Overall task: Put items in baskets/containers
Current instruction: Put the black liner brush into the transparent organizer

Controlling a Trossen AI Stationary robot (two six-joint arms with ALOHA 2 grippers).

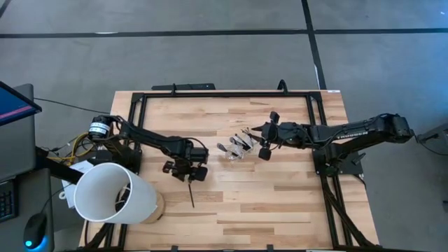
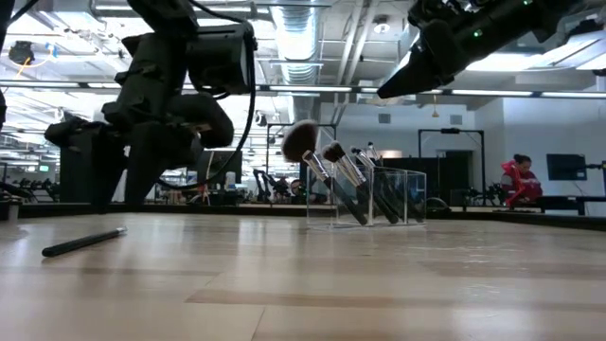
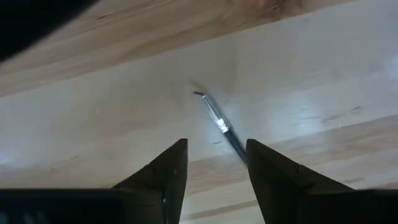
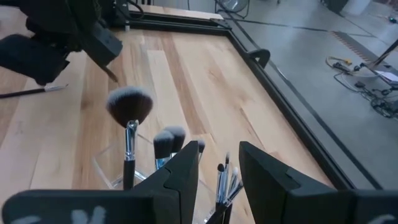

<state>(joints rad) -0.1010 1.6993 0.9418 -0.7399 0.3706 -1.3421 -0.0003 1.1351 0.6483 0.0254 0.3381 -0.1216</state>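
Observation:
A thin dark brush (image 1: 191, 192) with a silver ferrule (image 3: 214, 115) lies flat on the wooden table, left of centre, and also shows in the low view (image 2: 83, 242). My left gripper (image 3: 214, 168) hovers open just above the brush, pointing steeply down, its fingers near the ferrule end. A clear plastic container (image 1: 236, 147) stands mid-table with several brushes leaning in it, fluffy tips up (image 2: 327, 156). My right gripper (image 4: 219, 165) hangs open above the container's right side (image 1: 257, 134), nothing between its fingers.
A large white cylinder (image 1: 112, 192) lies at the table's near left corner, close to the left arm's base. A black frame (image 1: 224, 94) runs along the table's far and side edges. Bare wood stretches toward the near edge. A person (image 2: 519, 180) sits in the room far beyond the table.

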